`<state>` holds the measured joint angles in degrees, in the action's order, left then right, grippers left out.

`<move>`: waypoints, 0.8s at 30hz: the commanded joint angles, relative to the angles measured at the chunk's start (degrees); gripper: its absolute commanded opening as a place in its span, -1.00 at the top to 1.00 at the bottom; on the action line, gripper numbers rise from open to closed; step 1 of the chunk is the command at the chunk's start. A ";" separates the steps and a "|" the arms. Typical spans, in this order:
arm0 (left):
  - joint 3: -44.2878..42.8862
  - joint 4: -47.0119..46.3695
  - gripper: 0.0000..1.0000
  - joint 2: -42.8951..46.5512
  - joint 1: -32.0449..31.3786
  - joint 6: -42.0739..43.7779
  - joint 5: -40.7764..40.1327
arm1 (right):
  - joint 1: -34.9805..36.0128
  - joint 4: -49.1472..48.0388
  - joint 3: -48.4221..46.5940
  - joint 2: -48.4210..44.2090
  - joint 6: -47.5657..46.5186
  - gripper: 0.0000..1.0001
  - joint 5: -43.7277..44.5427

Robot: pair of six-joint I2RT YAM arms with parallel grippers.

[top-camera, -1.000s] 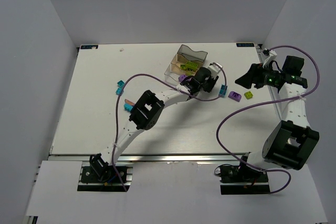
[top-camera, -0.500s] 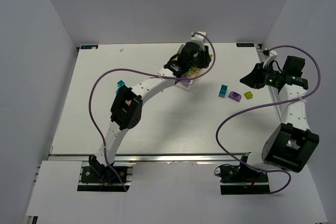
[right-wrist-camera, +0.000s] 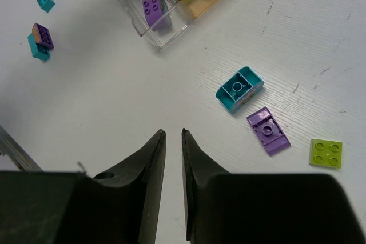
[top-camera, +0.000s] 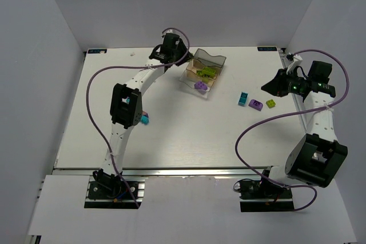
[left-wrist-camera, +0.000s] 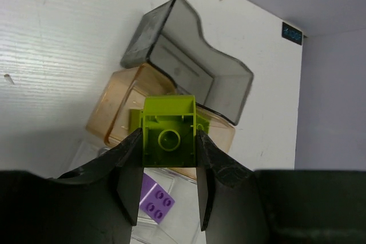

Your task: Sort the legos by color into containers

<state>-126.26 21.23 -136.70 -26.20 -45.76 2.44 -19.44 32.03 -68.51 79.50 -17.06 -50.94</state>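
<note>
Left end effector [left-wrist-camera: 169, 147] clamped on lime brick [left-wrist-camera: 169, 121]: centre it above the amber compartment [left-wrist-camera: 114, 112] holding greens, then release low

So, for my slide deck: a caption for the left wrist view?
Left gripper holding a lime green brick before the divided tray, a purple brick in its clear section.

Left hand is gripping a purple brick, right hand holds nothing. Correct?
No, the colour is wrong. The left wrist view shows the left hand gripping a lime green brick, not a purple one. The right hand holds nothing, as you said.
</note>
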 commanded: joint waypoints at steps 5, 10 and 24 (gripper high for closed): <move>-4.78 0.30 1.00 -4.26 -0.35 -5.39 6.17 | -0.16 0.92 -1.36 0.21 -1.04 0.45 1.37; -4.79 -0.32 1.00 -5.76 -0.35 -6.45 7.67 | -0.07 1.02 -1.27 0.83 -1.05 0.38 2.16; -4.09 -1.37 -0.12 -4.19 -0.35 -6.01 6.53 | 1.33 3.82 -3.11 1.97 -4.03 -0.23 5.75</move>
<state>-128.42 21.61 -144.03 -26.48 -51.64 8.64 -18.72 34.13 -68.66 81.12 -18.79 -46.72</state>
